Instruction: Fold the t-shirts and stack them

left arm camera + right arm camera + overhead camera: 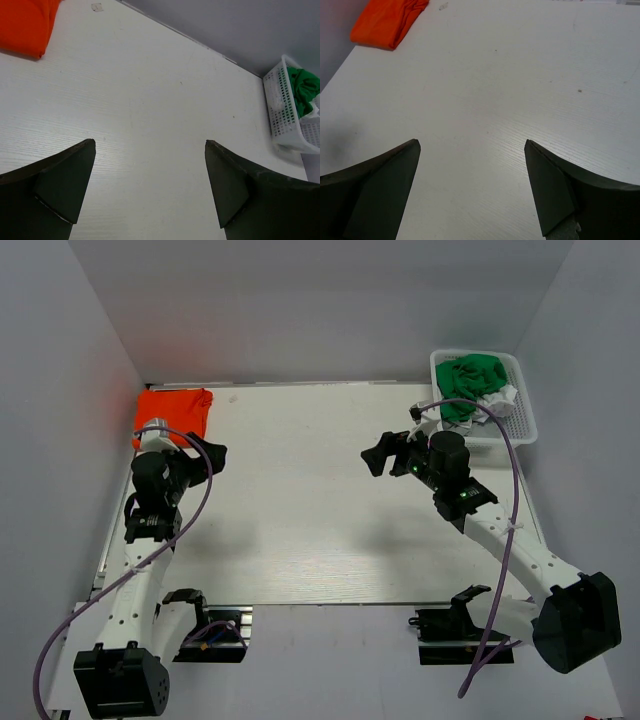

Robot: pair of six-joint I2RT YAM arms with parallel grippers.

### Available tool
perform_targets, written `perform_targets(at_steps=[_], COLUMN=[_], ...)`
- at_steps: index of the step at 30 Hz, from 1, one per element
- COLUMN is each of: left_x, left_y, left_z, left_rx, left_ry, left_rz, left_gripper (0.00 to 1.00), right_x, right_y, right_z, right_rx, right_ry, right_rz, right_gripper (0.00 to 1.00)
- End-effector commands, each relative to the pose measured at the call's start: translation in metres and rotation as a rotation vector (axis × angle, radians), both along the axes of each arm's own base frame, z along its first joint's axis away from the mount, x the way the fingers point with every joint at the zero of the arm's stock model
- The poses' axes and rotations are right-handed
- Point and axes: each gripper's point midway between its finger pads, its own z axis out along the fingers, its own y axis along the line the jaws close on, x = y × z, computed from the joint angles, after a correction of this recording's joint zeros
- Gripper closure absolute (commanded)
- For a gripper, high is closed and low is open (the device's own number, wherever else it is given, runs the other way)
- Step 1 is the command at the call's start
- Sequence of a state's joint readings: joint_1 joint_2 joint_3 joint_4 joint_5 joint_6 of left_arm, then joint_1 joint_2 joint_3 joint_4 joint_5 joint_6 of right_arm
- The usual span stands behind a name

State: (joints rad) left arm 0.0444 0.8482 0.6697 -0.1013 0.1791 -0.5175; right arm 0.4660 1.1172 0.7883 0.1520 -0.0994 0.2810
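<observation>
Nearest us, both arms hang over the bench (300,540) with nothing in them. The left gripper (149,145) stands spread wide over the left side, and the right gripper (472,144) is likewise spread over the right half. At the far left corner the orange shirt (175,405) lies folded, just beyond the left gripper. At the far right corner the basket (527,410) holds the green shirt (470,375), bunched against a white shirt (502,398). We judge the step in hand to be fetching the next shirt, with the right arm closer. We should come down from above, pinch only green cloth clear of the mesh wall, lift it straight over the rim, then lay it flat mid-bench so both grippers can take corners
</observation>
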Motion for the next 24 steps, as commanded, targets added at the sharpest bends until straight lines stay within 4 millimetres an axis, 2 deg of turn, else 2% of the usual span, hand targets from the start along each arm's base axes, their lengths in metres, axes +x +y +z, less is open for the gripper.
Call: perform_targets(at_steps=[1,2,7,9,11,12,14,16,17,18,19,20,21,22,23,24], left_x=[-0.001,-0.002,-0.004,-0.005,-0.003,-0.003,0.0,0.003,0.002,0.005,0.006,0.007,0.008,0.009,0.012,0.014], left_y=[-0.008,-0.008,-0.009,-0.012,-0.012,-0.012,-0.011,-0.011,-0.014,-0.018,-0.02,-0.025,-0.025,-0.027,-0.026,-0.026], left_z=[0.013,0.015,0.019,0.019,0.013,0.013,0.006,0.001,0.001,-0.002,-0.002,-0.003,-0.007,-0.011,-0.02,-0.024], left_rx=[-0.005,-0.005,-0.015,-0.019,-0.02,-0.02,-0.011,-0.012,-0.003,0.007,0.014,0.017,0.028,0.023,0.028,0.034], left_ry=[-0.029,-0.043,-0.061,-0.061,-0.043,-0.043,-0.022,0.003,0.0,0.0,-0.005,-0.011,-0.001,0.012,0.04,0.055], left_rz=[-0.047,-0.048,-0.045,-0.065,-0.065,-0.065,-0.067,-0.067,-0.086,-0.12,-0.141,-0.176,-0.179,-0.191,-0.194,-0.197], left_gripper=[0.0,0.0,0.0,0.0,0.0,0.0,0.0,0.0,0.0,0.0,0.0,0.0,0.0,0.0,0.0,0.0], right_x=[0.0,0.006,0.012,0.022,0.03,0.035,0.046,0.059,0.067,0.078,0.082,0.091,0.102,0.106,0.112,0.122], right_y=[0.005,-0.004,-0.007,-0.016,-0.024,-0.027,-0.041,-0.058,-0.061,-0.082,-0.09,-0.095,-0.114,-0.12,-0.127,-0.154], right_z=[0.008,0.01,0.0,-0.008,-0.004,-0.008,-0.008,-0.02,-0.009,-0.011,-0.026,-0.01,-0.021,-0.024,-0.007,-0.016], right_rx=[0.014,0.014,-0.035,-0.061,-0.071,-0.092,-0.114,-0.168,-0.171,-0.203,-0.244,-0.236,-0.25,-0.254,-0.241,-0.252], right_ry=[-0.031,-0.038,-0.006,0.015,0.008,0.013,0.025,0.085,0.088,0.128,0.184,0.175,0.213,0.226,0.213,0.244], right_rz=[0.008,-0.035,-0.06,-0.123,-0.182,-0.204,-0.292,-0.362,-0.386,-0.466,-0.488,-0.507,-0.55,-0.567,-0.59,-0.645], right_gripper=[0.1,0.1,0.1,0.1,0.1,0.1,0.1,0.1,0.1,0.1,0.1,0.1,0.1,0.1,0.1,0.1])
